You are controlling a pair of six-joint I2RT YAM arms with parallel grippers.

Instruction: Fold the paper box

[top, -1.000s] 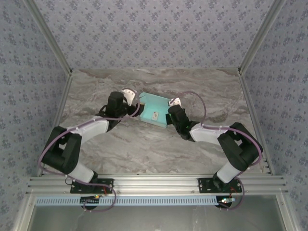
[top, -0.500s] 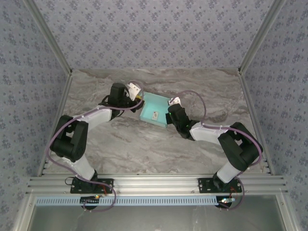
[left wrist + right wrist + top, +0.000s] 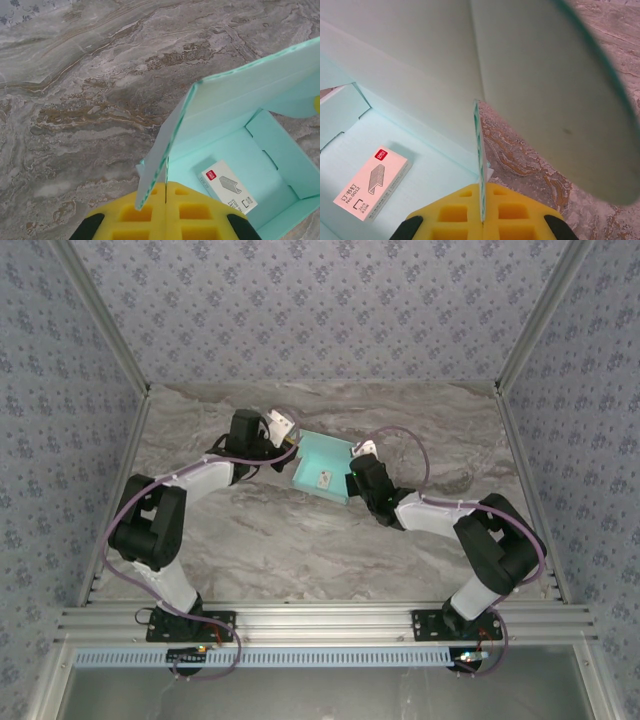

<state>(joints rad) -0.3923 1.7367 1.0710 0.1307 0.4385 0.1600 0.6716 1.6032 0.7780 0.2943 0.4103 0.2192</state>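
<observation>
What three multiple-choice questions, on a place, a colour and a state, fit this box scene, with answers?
1. The white packet lies: A inside the paper box; B on bare table; C in a gripper.
2. The paper box is: A pink; B pale turquoise; C brown.
3. On the left gripper the jaws are: A wide open; B shut beside a box panel; C holding the packet.
Answers: A, it lies on the box floor; B, the card's colour; B, they are shut beside the panel's edge.
</observation>
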